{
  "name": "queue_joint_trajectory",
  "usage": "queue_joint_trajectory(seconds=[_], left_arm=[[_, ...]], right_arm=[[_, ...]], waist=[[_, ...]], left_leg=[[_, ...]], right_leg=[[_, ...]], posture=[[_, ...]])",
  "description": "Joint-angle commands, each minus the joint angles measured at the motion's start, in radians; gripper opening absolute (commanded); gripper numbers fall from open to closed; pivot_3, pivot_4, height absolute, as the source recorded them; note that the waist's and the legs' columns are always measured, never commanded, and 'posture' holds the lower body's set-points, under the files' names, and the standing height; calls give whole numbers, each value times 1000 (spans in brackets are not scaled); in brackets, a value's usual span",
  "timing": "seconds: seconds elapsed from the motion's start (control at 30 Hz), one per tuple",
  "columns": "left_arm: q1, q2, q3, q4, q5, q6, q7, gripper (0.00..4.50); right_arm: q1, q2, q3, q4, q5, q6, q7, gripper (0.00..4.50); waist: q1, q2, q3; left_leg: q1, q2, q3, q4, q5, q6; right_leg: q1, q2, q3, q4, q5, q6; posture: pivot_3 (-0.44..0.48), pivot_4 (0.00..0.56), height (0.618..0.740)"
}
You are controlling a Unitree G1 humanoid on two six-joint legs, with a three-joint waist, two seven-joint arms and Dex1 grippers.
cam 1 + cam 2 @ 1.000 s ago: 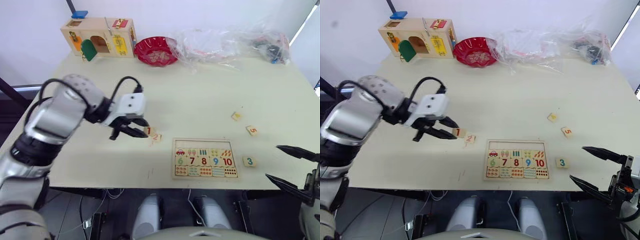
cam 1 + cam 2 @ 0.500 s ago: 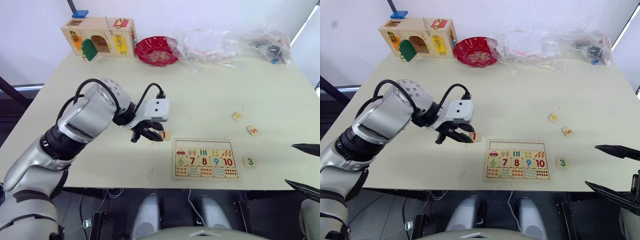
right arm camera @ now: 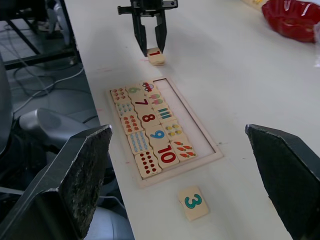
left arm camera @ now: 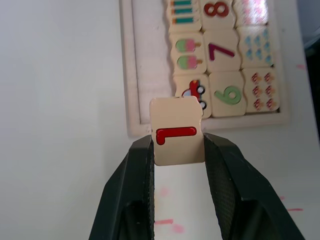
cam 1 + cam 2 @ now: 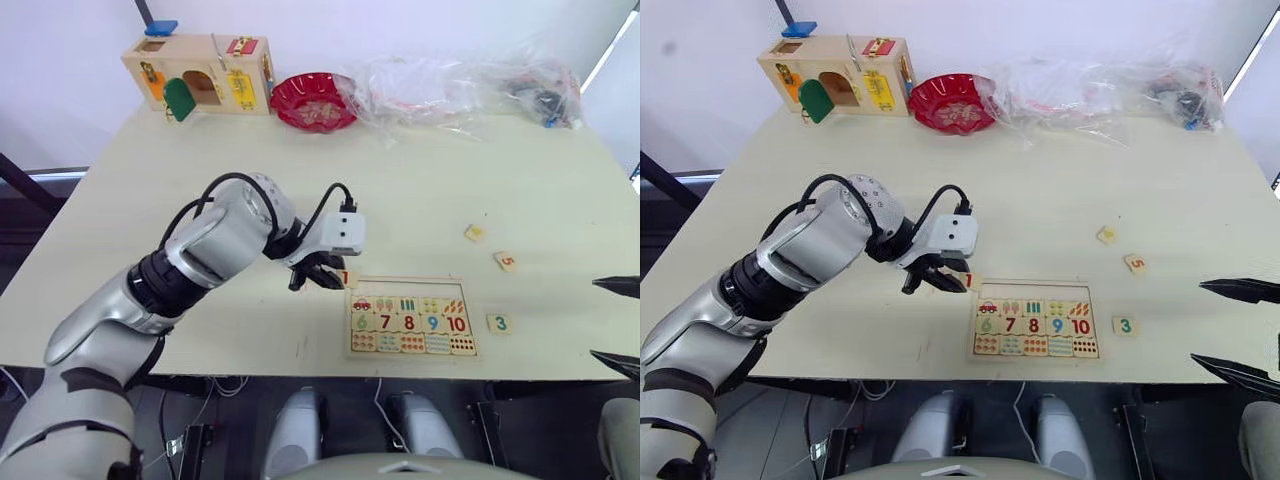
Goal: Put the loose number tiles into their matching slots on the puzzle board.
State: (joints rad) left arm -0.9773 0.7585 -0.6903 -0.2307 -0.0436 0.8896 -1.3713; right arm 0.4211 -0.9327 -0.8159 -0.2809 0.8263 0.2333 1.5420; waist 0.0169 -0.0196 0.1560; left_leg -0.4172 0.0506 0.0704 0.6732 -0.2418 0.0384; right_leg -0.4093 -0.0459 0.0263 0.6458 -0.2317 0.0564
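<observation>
The puzzle board (image 5: 410,318) lies near the table's front edge, its top row of slots (image 5: 405,288) bare. My left gripper (image 5: 328,279) is shut on the tile with a red 1 (image 4: 177,132), holding it just left of the board's top-left corner, low over the table. Three more loose tiles lie right of the board: the green 3 (image 5: 498,323), the orange 5 (image 5: 505,261) and a yellow-printed one (image 5: 474,232). My right gripper (image 5: 618,325) hangs open over the table's right side, nothing between its fingers.
At the back of the table stand a wooden box with coloured doors (image 5: 197,74), a red bowl (image 5: 314,101) and crumpled clear plastic bags (image 5: 460,85). Cables run under the table.
My left gripper has carried the red 1 tile rightward to the board's top-left corner. The right gripper has drifted further right, toward the edge of view.
</observation>
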Motion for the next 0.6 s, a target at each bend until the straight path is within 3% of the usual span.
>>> queue_joint_trajectory(seconds=[0.03, 0.6], left_arm=[[-28, -35, -28, 18, 34, 5, 26, 975], [-95, -107, -117, 98, 119, -6, 8, 975]], right_arm=[[-32, -16, 17, 41, -23, -32, 41, 4500], [-107, -3, 141, 123, -85, -113, 72, 4500]], waist=[[0, 0, 0], [-3, 0, 0]], left_leg=[[0, -1, 0, 0, 0, 0], [-1, -3, -1, 0, 0, 0]], right_leg=[[0, 0, 1, 0, 0, 0], [0, 0, 3, 0, 0, 0]], posture=[[0, 150, 740], [0, 150, 740]])
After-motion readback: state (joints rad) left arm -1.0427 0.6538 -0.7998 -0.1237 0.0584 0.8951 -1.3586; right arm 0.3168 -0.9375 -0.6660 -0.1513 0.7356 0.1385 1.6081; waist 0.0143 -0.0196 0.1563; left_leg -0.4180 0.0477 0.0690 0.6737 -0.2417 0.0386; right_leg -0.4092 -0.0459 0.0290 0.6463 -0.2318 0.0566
